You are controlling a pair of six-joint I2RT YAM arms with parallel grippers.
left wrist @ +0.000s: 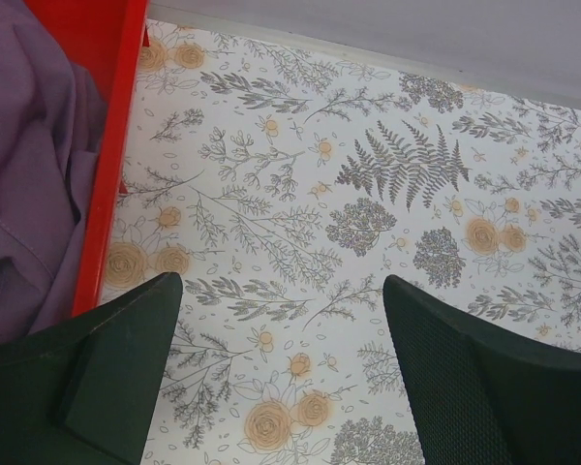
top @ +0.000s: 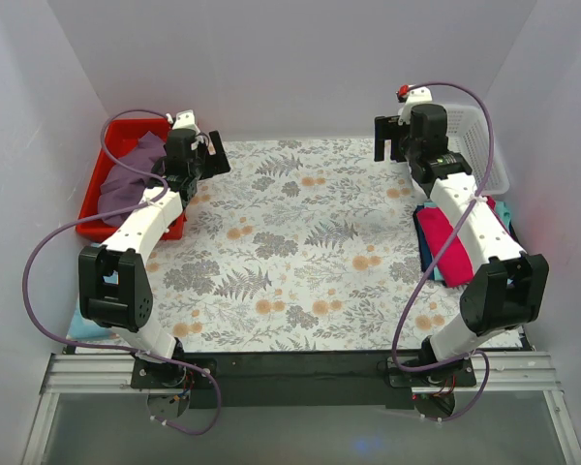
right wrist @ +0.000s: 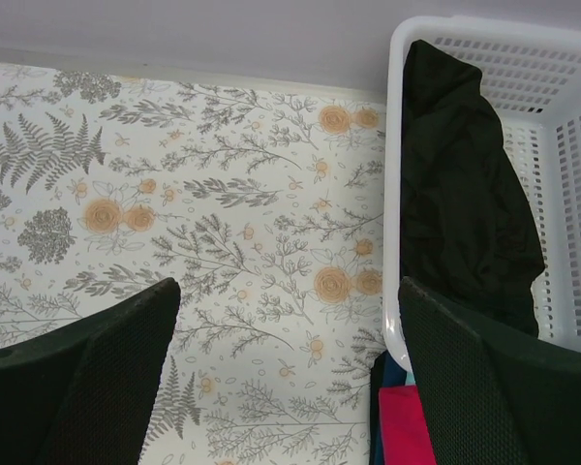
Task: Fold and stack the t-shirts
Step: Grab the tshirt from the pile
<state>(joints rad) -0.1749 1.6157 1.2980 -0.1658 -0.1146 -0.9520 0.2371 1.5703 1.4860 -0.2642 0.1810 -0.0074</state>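
A dusty purple t-shirt (top: 136, 174) lies crumpled in the red bin (top: 97, 199) at the far left; it also shows in the left wrist view (left wrist: 29, 165). A black t-shirt (right wrist: 465, 194) hangs in the white basket (right wrist: 562, 116) at the far right. A stack of folded t-shirts, magenta-pink (top: 443, 242) on top with dark blue and teal edges under it, lies by the right edge. My left gripper (top: 201, 165) is open and empty beside the red bin (left wrist: 111, 165). My right gripper (top: 387, 140) is open and empty, left of the basket (top: 479, 145).
The floral tablecloth (top: 300, 242) covers the table. White walls close in the back and both sides. The right arm reaches over the folded stack (right wrist: 407, 426).
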